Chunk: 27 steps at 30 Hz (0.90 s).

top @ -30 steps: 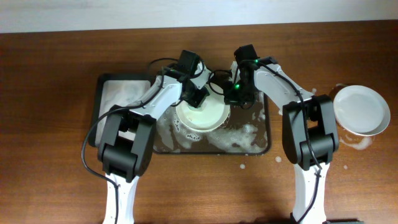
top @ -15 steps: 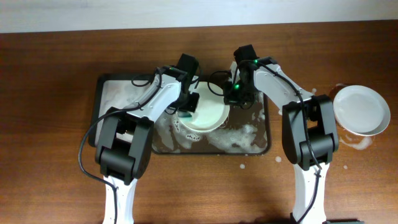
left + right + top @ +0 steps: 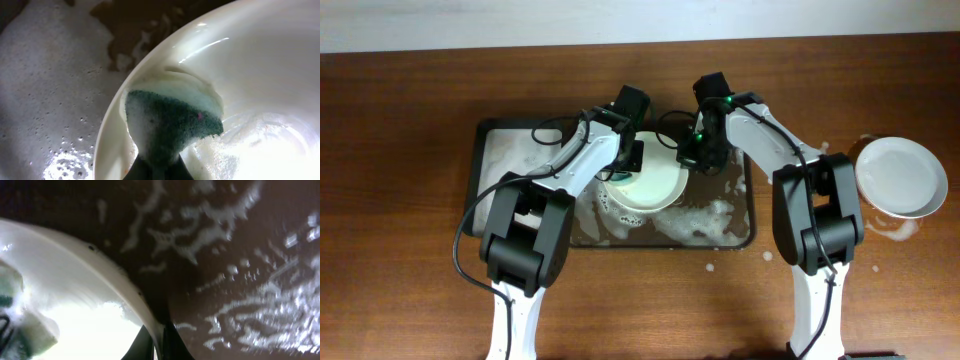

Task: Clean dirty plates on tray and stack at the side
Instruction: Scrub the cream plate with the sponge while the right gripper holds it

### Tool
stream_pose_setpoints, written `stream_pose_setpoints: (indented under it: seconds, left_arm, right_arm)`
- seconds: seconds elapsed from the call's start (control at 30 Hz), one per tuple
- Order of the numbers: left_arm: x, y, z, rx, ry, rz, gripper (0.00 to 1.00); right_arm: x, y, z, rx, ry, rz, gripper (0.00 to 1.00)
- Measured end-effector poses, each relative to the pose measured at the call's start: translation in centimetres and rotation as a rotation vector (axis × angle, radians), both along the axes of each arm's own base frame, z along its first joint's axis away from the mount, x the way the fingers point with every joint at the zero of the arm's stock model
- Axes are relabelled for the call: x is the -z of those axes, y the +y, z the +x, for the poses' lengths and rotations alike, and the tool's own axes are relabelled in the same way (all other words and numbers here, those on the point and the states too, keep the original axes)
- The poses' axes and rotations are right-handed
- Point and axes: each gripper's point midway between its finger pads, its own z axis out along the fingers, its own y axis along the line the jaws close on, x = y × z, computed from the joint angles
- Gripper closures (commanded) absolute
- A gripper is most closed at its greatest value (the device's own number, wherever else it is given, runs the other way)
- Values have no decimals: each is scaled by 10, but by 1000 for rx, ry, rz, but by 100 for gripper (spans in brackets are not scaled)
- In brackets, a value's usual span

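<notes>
A white plate (image 3: 650, 188) sits tilted on the dark tray (image 3: 753, 215), with suds around it. My left gripper (image 3: 625, 170) is shut on a green sponge (image 3: 170, 122). The soapy sponge presses on the inside of the plate (image 3: 260, 75) near its left rim. My right gripper (image 3: 693, 160) is shut on the plate's right rim (image 3: 150, 325); one finger is inside the plate and one outside. A second white plate (image 3: 900, 177) lies on the table at the far right, off the tray.
White foam (image 3: 515, 150) covers the tray's left part, and streaks of suds (image 3: 710, 215) lie on its front right. Wet patches (image 3: 880, 232) mark the wooden table near the right plate. Both arms reach in over the tray's middle.
My left gripper has swept the sponge toward the plate's left rim. The right gripper and the plate have stayed almost still.
</notes>
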Motion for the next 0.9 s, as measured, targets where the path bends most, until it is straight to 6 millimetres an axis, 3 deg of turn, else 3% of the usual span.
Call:
stream_pose_setpoints:
  seconds: [0.1, 0.2, 0.3, 0.43, 0.53, 0.63, 0.7, 0.8, 0.9]
  left_arm:
    - [-1, 8, -5, -24, 19, 39, 100]
    - [-3, 22, -33, -31, 154, 111, 100]
    - [-3, 13, -54, 57, 271, 49, 100]
    - [-2, 3, -64, 136, 338, -56, 100]
    - [0, 1, -53, 146, 291, -56, 100]
    - [-1, 3, -29, 138, 184, -24, 100]
    - [-3, 2, -2, 129, 66, -5, 100]
    - [-4, -3, 14, 129, -15, -4, 100]
    - [-5, -3, 16, 128, -22, -1, 100]
  right_arm:
    - [1, 3, -7, 84, 28, 14, 96]
    - [1, 7, -9, 110, 37, 38, 96]
    - [1, 9, -9, 115, 41, 46, 96]
    - [1, 9, -9, 117, 42, 46, 96]
    - [1, 8, -9, 117, 39, 46, 96]
    - [1, 7, -6, 130, 33, 43, 96]
    - [1, 6, -4, 150, 32, 47, 96]
    - [1, 6, -4, 149, 33, 46, 96]
    - [1, 6, -4, 149, 33, 47, 96]
